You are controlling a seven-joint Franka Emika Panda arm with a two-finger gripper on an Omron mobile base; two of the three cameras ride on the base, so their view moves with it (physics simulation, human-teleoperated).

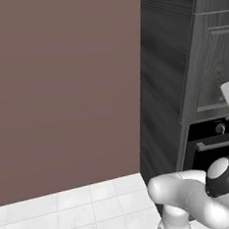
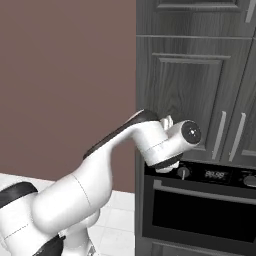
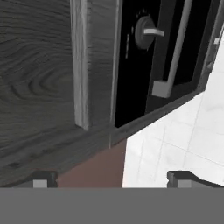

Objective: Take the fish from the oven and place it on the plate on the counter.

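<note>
Hovering beside the control strip, the pincer (image 3: 112, 178) stood with its jaws spread wide and empty, presumably lined up for the door's handle (image 2: 200, 192). With the oven (image 2: 197, 207) shut, the fish was likely hidden inside.

The arm (image 2: 100, 170) is built of smooth, glossy white rounded shells, fat and tubular, with soft grey shading along their undersides. Dark, near-black bands mark the joints: one wraps the lowest segment near the base, another runs as a black strip along the upper link. A round black cap with a pale grey disc at its centre closes a joint (image 1: 224, 174). The wrist ends in a white cylinder with a dark circular end face and a small light dot (image 2: 191, 131). The hand (image 3: 113, 178) carries two small dark grey, blocky finger tips (image 3: 181, 177), each with a paler inner face
</note>
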